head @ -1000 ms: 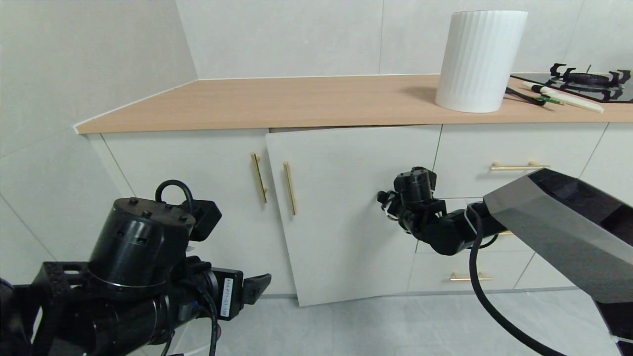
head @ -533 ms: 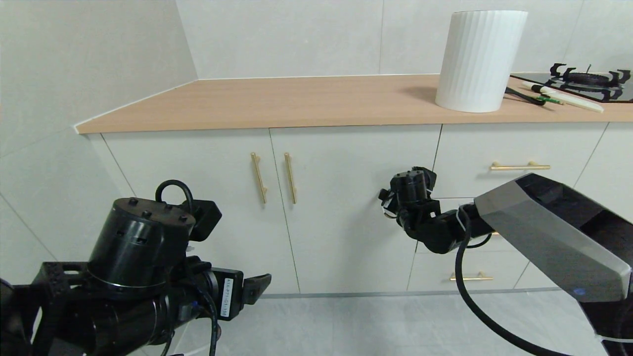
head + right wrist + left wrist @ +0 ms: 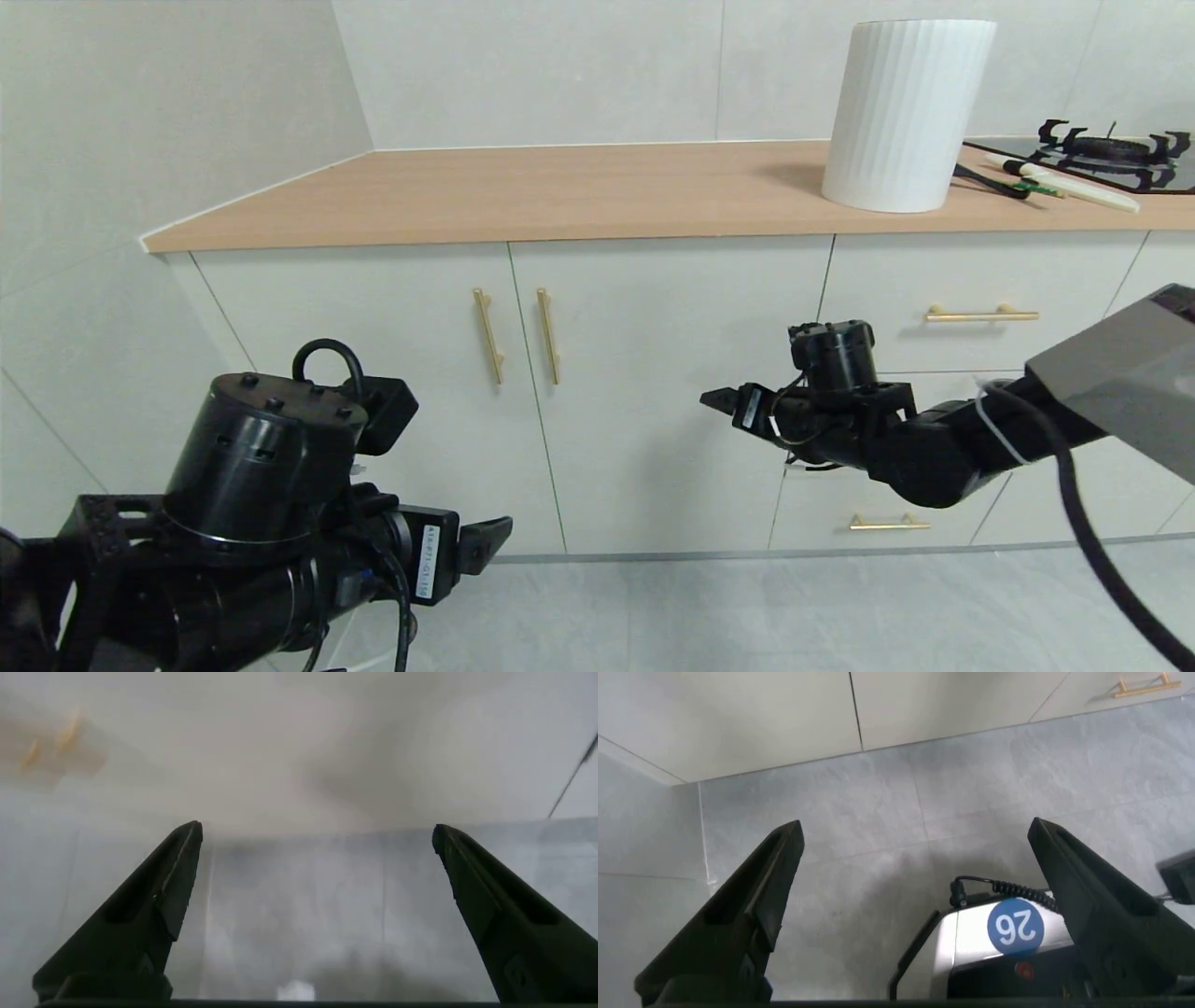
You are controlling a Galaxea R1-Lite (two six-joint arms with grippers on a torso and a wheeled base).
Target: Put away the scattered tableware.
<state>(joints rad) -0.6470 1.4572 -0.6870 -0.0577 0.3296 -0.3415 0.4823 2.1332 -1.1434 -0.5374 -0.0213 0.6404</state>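
Pulling back from the now shut cupboard door (image 3: 653,420), the right gripper (image 3: 714,399) points left, fingers apart. The left gripper (image 3: 490,541) stays low, fingers apart. Tableware (image 3: 1064,184) lies far right on the counter (image 3: 467,191)

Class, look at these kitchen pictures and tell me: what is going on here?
A two-armed robot faces a low cabinet, which is shut. The right tool is open and empty, close in front of the right door. The left tool is open too, low over the floor. On the counter, utensils lie beside a white pot, not yet put away.
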